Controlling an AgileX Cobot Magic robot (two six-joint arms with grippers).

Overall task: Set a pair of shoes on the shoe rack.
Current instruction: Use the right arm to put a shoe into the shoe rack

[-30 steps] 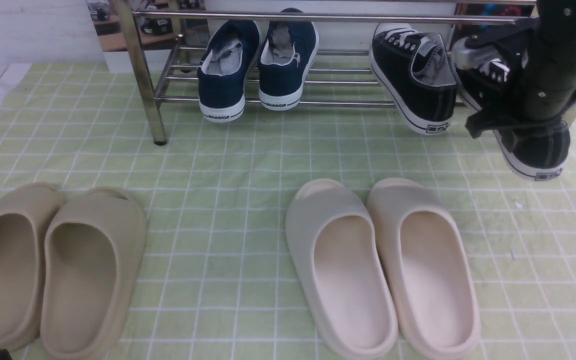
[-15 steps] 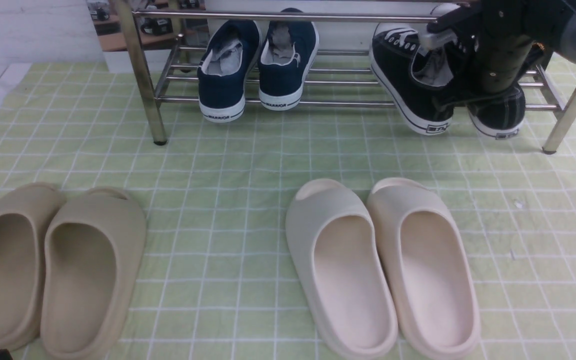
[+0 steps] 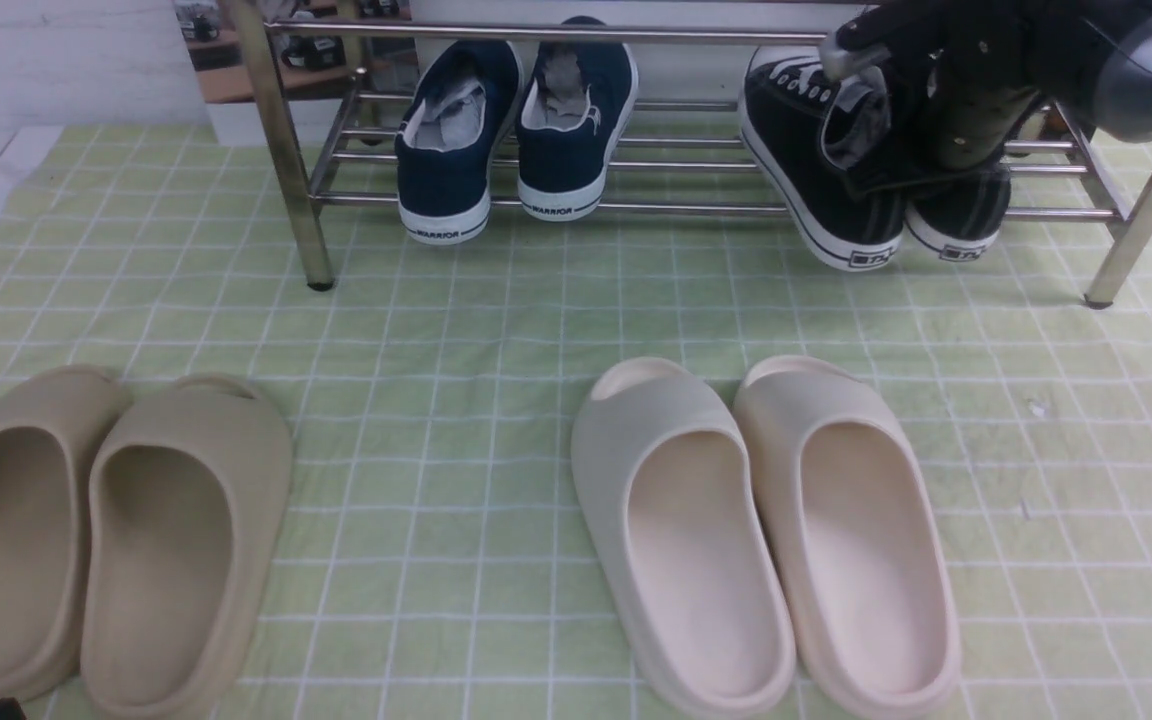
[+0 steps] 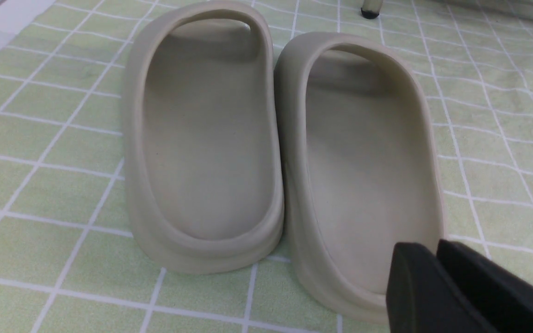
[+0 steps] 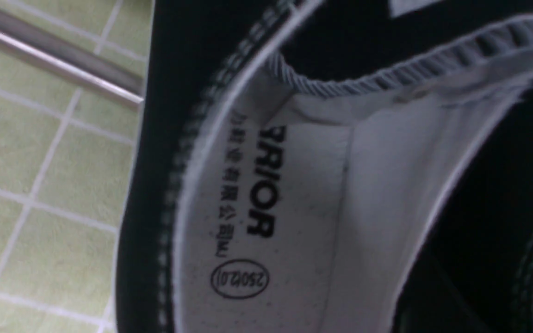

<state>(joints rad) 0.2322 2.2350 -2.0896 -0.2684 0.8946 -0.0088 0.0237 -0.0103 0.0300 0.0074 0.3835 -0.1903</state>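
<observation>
Both shoes of the pair rest heels out on the lower bars of the chrome shoe rack (image 3: 636,208), at its right end. The first black sneaker (image 3: 821,190) leans to the left. The second black sneaker (image 3: 958,225) sits right beside it, and its white insole (image 5: 271,208) fills the right wrist view. My right gripper (image 3: 946,160) reaches down into that shoe's collar, where its fingertips are hidden, so the grip cannot be judged. My left gripper (image 4: 433,252) hovers low over a tan slipper's heel, fingers together and empty.
Two navy sneakers (image 3: 516,130) occupy the rack's left half. A tan slipper pair (image 3: 106,530) lies at the front left and a cream slipper pair (image 3: 766,530) at the front centre, on the green checked cloth (image 3: 456,320). Rack legs (image 3: 286,160) stand on the cloth.
My right arm has carried the second black sneaker from mid-air at the far right, leftward and back, down onto the rack beside the first. The left arm has not moved.
</observation>
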